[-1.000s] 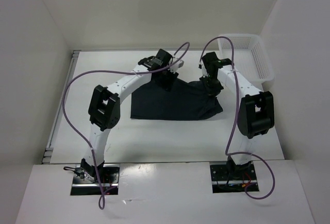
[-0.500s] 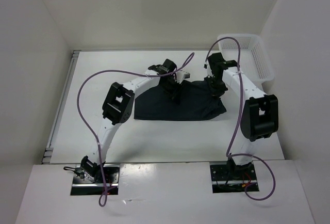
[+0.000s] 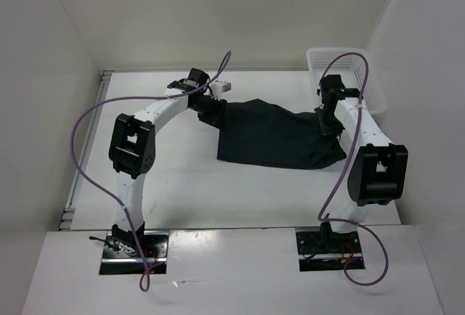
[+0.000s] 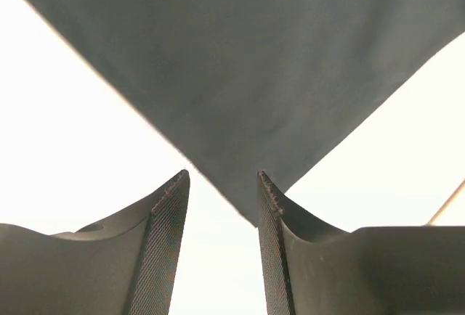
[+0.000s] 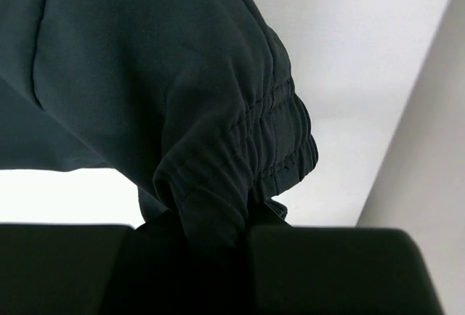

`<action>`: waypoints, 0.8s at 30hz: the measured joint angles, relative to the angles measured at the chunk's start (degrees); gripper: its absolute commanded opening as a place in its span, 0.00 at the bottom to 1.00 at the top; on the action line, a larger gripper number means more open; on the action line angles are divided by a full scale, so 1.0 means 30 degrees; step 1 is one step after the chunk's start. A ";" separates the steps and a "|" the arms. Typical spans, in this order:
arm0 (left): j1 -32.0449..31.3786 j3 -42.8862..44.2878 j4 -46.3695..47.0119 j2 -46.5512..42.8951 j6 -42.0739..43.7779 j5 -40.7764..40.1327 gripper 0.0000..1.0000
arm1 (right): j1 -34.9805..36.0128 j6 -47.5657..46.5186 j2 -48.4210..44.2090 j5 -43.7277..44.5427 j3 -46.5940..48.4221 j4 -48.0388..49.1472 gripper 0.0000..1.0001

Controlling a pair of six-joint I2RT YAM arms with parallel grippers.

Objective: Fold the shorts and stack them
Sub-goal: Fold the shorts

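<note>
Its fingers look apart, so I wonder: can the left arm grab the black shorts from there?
Probably yes. The left gripper is open, a corner of the shorts sits right at its fingertips, and nothing blocks it.

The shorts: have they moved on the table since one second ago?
Yes: the shorts slid right, toward the white basket.

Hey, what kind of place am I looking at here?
Probably a robotics lab test cell: two white robot arms bolted at the edge of a white table, plain white walls boxing it in, and black fabric shorts spread between them.
</note>
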 measured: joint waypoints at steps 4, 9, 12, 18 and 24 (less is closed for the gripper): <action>-0.0066 -0.0707 0.0321 0.0831 0.0000 -0.0583 0.49 | -0.0240 -0.0066 -0.0036 0.0750 0.0087 0.0109 0.00; -0.0503 -0.0219 0.0474 0.2470 -0.0117 -0.0219 0.51 | -0.0357 0.0124 -0.0036 0.1253 0.1078 0.0058 0.00; -0.0583 0.0386 0.0605 0.2885 -0.0044 -0.0044 0.49 | -0.0291 0.0277 -0.0029 0.1443 0.1494 0.0036 0.00; -0.0503 0.1005 0.0590 0.3577 -0.0102 0.0962 0.30 | 0.0641 0.0772 0.0627 0.1705 0.3126 -0.0153 0.00; -0.0466 0.1734 0.0430 0.4211 -0.0102 0.1537 0.22 | 0.1778 0.1443 0.1486 0.1705 0.4131 -0.0306 0.00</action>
